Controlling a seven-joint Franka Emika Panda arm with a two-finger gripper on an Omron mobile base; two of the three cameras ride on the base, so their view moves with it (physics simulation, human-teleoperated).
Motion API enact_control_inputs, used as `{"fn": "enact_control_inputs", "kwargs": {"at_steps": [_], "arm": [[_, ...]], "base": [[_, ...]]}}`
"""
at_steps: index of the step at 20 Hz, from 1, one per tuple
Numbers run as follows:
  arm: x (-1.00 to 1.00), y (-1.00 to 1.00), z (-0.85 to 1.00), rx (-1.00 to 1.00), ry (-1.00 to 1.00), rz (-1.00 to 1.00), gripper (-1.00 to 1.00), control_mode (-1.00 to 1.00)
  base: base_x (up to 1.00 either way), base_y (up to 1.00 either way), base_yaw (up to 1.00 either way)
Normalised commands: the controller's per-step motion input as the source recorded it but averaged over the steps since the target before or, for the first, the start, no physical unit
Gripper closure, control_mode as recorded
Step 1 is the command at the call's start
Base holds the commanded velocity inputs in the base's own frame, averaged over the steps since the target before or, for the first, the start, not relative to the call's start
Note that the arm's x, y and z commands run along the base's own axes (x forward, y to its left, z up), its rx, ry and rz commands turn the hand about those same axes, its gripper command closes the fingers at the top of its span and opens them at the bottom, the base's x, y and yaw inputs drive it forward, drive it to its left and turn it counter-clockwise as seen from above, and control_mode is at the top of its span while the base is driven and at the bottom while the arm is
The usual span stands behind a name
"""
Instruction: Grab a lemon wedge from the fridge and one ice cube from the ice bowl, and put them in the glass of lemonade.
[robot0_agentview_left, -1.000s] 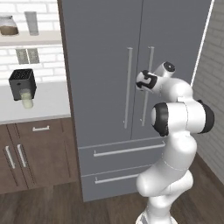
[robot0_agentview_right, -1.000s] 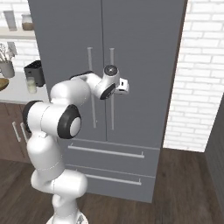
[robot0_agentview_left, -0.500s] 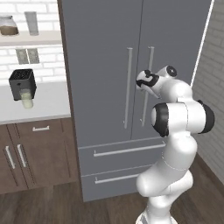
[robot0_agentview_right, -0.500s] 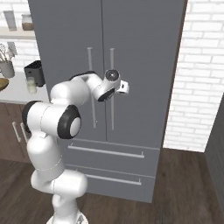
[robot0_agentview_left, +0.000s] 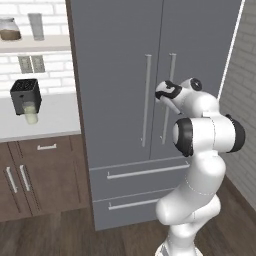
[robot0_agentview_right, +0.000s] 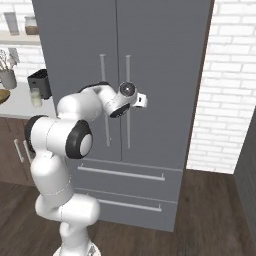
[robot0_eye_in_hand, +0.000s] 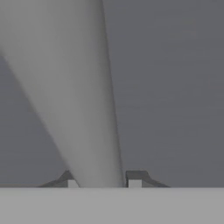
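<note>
The grey double-door fridge (robot0_agentview_left: 120, 60) (robot0_agentview_right: 160, 50) stands with both doors shut, so the lemon wedge is hidden. My gripper (robot0_agentview_left: 163, 98) (robot0_eye_in_hand: 103, 180) is at the right door's vertical silver handle (robot0_agentview_left: 170, 75) (robot0_agentview_right: 128, 70). In the hand view that handle (robot0_eye_in_hand: 83, 109) runs between my fingertips (robot0_eye_in_hand: 134, 179), which sit against its two sides. The glass of lemonade (robot0_agentview_left: 31, 114) (robot0_agentview_right: 35, 97) stands on the counter to the left, in front of a black toaster. A sliver of the brown ice bowl (robot0_agentview_right: 2, 95) shows at the left edge of the right base view.
The black toaster (robot0_agentview_left: 25, 92) (robot0_agentview_right: 40, 82) sits on the white counter (robot0_agentview_left: 55, 122) over brown cabinets (robot0_agentview_left: 40, 175). A grey utensil cup (robot0_agentview_right: 7, 78) stands by the bowl. A shelf (robot0_agentview_left: 35, 44) carries a jar. A white brick wall (robot0_agentview_right: 230, 90) flanks the fridge on the right.
The jaws have narrowed from wide open onto the right door handle. The hand has eased a little closer to the door. The base has stayed put.
</note>
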Motion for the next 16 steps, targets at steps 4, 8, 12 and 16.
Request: {"fn": "enact_control_inputs", "kwargs": {"at_steps": [4,8,12,16], "arm": [[0.03,0.01,0.0,-0.05,-0.01,0.0,1.0,-1.0],[0.1,-0.03,0.1,-0.09,0.0,-0.01,1.0,-1.0],[0.04,-0.3,0.09,-0.02,0.0,-0.06,1.0,-1.0],[0.0,-0.46,0.21,0.0,0.01,-0.07,1.0,-1.0]], "base": [[0.0,0.0,0.0],[0.0,0.0,0.0],[0.0,0.0,0.0],[0.0,0.0,0.0]]}}
